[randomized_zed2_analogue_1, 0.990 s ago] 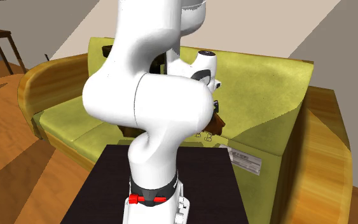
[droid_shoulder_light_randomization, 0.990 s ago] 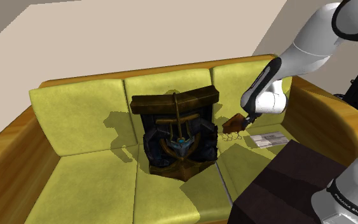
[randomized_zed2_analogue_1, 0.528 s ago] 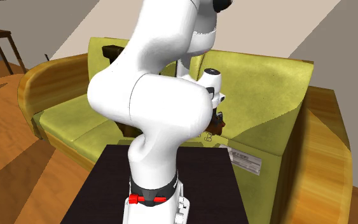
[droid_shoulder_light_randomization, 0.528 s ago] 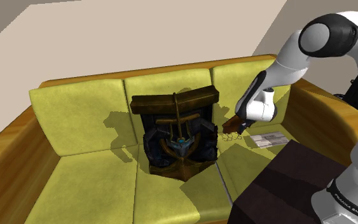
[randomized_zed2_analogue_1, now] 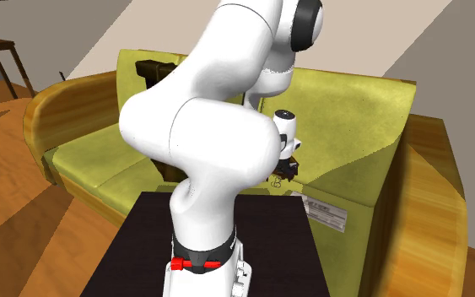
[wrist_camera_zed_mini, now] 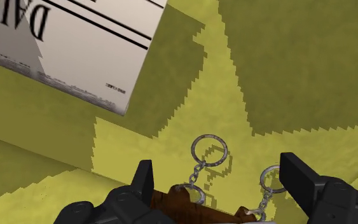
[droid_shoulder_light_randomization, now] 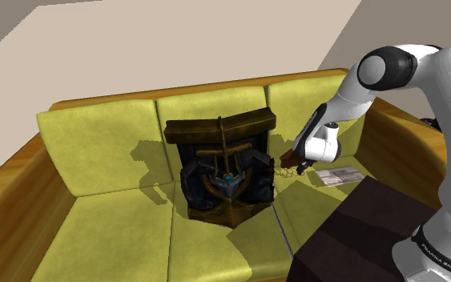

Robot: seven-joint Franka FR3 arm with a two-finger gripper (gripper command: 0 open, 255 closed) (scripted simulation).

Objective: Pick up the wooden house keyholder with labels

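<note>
Brown wooden keyholder lies on the yellow sofa between the gripper fingers, spread wide and unclosed; reach seemingly done, grasp and lift remaining

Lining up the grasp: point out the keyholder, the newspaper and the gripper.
keyholder (wrist_camera_zed_mini: pixel 171 203): wrist view, on its brown wooden body.
newspaper (wrist_camera_zed_mini: pixel 75 44): wrist view, on its white printed page.
gripper (wrist_camera_zed_mini: pixel 219 170): wrist view, midway between its open fingertips.
</note>
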